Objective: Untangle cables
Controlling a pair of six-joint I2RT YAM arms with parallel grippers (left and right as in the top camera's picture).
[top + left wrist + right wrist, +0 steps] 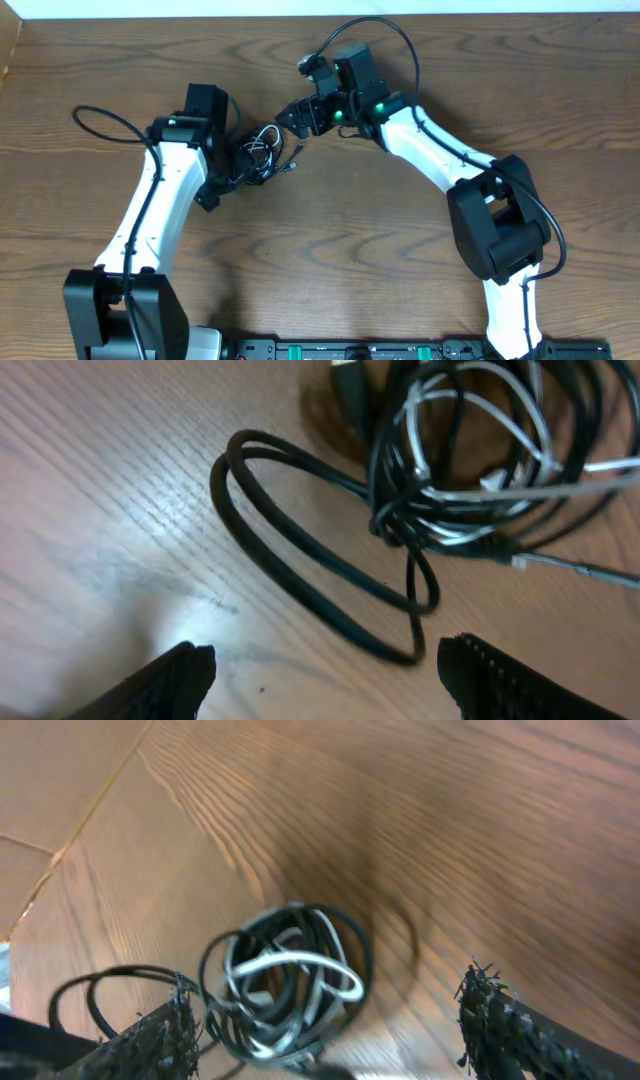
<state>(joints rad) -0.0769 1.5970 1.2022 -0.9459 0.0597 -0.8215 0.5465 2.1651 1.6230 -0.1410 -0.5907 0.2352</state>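
Observation:
The cables (265, 152) lie on the wooden table as one tangled knot of black and white cords between my two grippers. In the left wrist view the black loops (300, 540) and white cord (470, 485) lie just ahead of my left gripper (325, 670), which is open and empty. In the right wrist view the knot (285, 982) sits between and beyond the fingers of my right gripper (325, 1030), which is open and empty. Overhead, the left gripper (222, 180) is just left of the knot and the right gripper (297, 117) is just above and to its right.
The wooden table (350, 230) stretches around the knot. A thick black arm wire loops at the far left (100, 125) and another arcs over the right arm (385, 35). A lighter panel (40, 790) borders the table in the right wrist view.

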